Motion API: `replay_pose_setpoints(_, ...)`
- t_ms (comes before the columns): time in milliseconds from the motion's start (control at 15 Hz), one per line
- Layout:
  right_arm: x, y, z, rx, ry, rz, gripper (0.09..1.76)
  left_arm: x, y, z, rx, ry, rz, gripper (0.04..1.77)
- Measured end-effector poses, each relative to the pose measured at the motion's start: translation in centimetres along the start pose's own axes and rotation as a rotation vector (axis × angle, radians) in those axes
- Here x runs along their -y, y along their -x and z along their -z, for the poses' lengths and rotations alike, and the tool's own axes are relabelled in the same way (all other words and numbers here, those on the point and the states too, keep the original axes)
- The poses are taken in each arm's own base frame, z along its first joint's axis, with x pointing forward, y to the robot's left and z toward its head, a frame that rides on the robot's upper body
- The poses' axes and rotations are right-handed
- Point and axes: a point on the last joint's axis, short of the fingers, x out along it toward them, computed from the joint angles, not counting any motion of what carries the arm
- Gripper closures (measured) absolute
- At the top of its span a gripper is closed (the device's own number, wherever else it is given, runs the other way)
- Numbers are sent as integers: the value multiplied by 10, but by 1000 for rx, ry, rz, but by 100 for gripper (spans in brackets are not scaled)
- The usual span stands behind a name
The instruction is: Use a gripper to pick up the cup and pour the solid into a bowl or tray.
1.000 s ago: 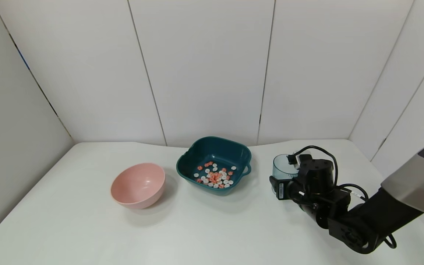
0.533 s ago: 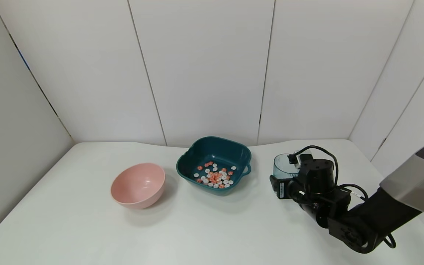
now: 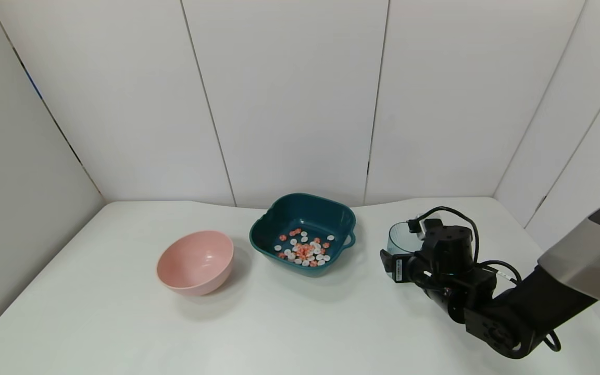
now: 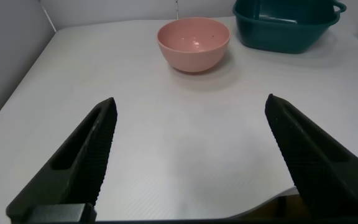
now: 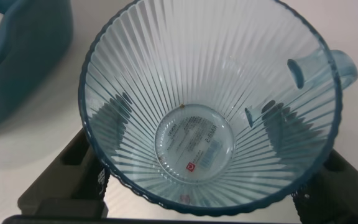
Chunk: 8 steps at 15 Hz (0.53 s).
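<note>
The pale-blue ribbed cup (image 3: pixel 398 237) stands upright and empty on the table, right of the dark teal dish (image 3: pixel 342 216). The white and orange-red solid (image 3: pixel 304 251) lies in that dish. My right gripper (image 3: pixel 407 251) straddles the cup from the near side. In the right wrist view the cup (image 5: pixel 210 74) fills the frame, its handle to one side, and the open gripper (image 5: pixel 197 149) has dark fingers (image 5: pixel 114 112) showing through the walls on both sides. My left gripper (image 4: pixel 191 124) hangs open over bare table at the front left, holding nothing.
A round pink bowl (image 3: pixel 196 260) sits left of the teal dish, with white table in front of both. White wall panels close the back and sides. The left wrist view shows the pink bowl (image 4: pixel 193 42), the dish (image 4: pixel 284 31) and the table's near edge.
The right gripper's fingers have spread apart around the cup. The cup has settled slightly lower onto the table. Bowl, dish and solid have not moved.
</note>
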Motion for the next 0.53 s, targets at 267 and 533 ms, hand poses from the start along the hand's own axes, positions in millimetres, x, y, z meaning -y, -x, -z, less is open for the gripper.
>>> replay_pose_setpoints(267,2,0,-2,2,0,2,19,0,0,0,0,0,0,9)
replay_pose_setpoints(533,5,9,-4,-42,11,-49,17,0,0,0,0,0,0,9)
